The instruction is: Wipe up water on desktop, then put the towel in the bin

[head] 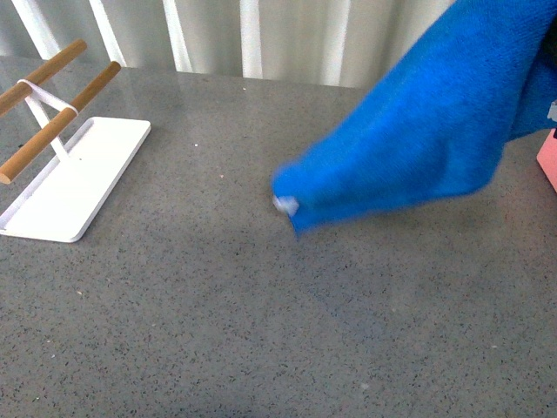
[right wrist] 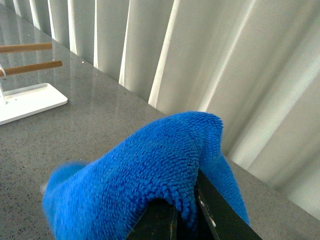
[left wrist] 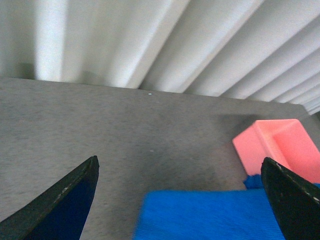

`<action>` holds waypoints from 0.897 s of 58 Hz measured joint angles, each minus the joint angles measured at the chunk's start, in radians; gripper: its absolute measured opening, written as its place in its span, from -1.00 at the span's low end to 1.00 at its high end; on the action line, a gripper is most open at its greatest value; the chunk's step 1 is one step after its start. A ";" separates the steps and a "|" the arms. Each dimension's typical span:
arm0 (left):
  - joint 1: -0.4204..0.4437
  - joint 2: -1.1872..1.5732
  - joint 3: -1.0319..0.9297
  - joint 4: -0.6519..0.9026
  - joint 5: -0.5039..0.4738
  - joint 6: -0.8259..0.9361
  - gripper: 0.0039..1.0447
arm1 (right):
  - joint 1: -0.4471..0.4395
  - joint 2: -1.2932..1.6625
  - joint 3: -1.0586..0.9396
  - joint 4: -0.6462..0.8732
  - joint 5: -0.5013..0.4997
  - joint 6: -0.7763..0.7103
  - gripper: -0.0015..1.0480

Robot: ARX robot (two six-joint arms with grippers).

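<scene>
Towel (head: 418,131) clamped in right hand (right wrist: 187,220) (tag corner lowest), beside bin (head: 550,161) edge

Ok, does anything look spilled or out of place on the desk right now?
Nothing stands out. The desktop shows no puddle, the towel is pinched in the right gripper, its tagged corner blurred, and the bin sits upright.

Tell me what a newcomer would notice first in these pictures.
The bright blue towel dominates: pinched in the right gripper, it hangs over the right side of the speckled grey desktop, its low corner blurred. Next, the salmon-pink bin peeks in at the right edge of the front view. A white tray bearing two wooden rods sits far left.
</scene>
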 joint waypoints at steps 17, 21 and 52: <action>0.210 -0.221 -0.241 -0.030 0.110 0.170 0.88 | -0.024 -0.001 -0.012 -0.001 0.002 0.005 -0.93; 0.199 -0.299 -0.380 0.194 -0.081 0.218 0.68 | -0.024 -0.001 -0.016 -0.001 0.002 0.005 -0.93; 0.189 -0.700 -1.035 0.671 -0.379 0.277 -0.93 | -0.044 0.014 -0.017 -0.005 0.039 0.002 -0.93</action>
